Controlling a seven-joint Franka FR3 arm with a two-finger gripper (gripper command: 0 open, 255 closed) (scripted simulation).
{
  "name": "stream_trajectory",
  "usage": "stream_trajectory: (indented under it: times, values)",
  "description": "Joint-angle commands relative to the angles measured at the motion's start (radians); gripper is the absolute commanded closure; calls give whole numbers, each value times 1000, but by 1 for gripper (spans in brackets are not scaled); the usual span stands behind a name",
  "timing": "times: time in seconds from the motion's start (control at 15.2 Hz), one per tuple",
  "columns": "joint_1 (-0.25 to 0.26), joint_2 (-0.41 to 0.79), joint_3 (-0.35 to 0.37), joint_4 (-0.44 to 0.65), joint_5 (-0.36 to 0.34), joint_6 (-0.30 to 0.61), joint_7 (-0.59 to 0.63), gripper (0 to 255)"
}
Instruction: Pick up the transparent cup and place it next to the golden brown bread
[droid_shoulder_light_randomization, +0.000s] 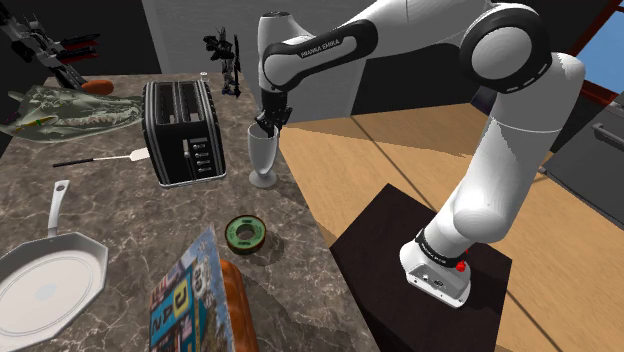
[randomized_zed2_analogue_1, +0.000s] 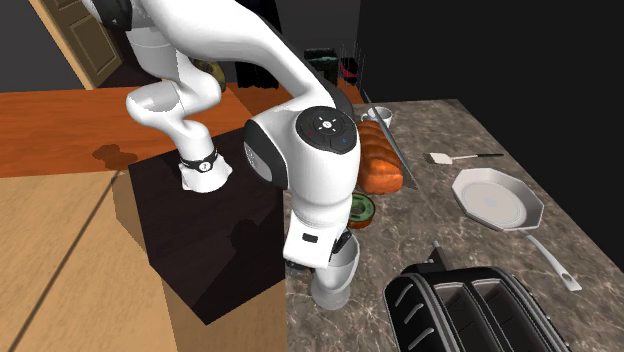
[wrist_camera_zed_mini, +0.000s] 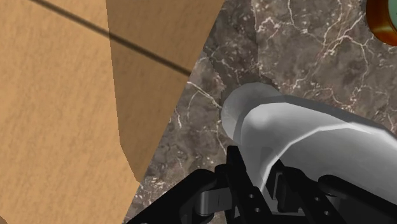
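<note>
Closest to the shoulder camera is a colourful box (droid_shoulder_light_randomization: 185, 300) leaning against the orange-brown bread (droid_shoulder_light_randomization: 235, 310), at the near end of the marble counter (droid_shoulder_light_randomization: 120, 215). Further in there's a green ring-shaped thing (droid_shoulder_light_randomization: 243, 233). Past that is the pale see-through cup (droid_shoulder_light_randomization: 264, 150), upright on its foot by the counter edge, near the black toaster (droid_shoulder_light_randomization: 182, 130). The gripper (droid_shoulder_light_randomization: 268, 122) sits right on top of it, pinched onto the rim with the wall between the fingers. So the bread lies toward the near end, with the ring roughly in between. My guess: lift straight up, keep it vertical, clear the ring.
</note>
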Motion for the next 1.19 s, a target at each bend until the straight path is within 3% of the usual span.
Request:
stream_trajectory:
  times: [0.0,1.12]
  values:
    - [0,0,0,0,0,0,0,255]
    - [-2,-67,2,130,10,-196,-5,255]
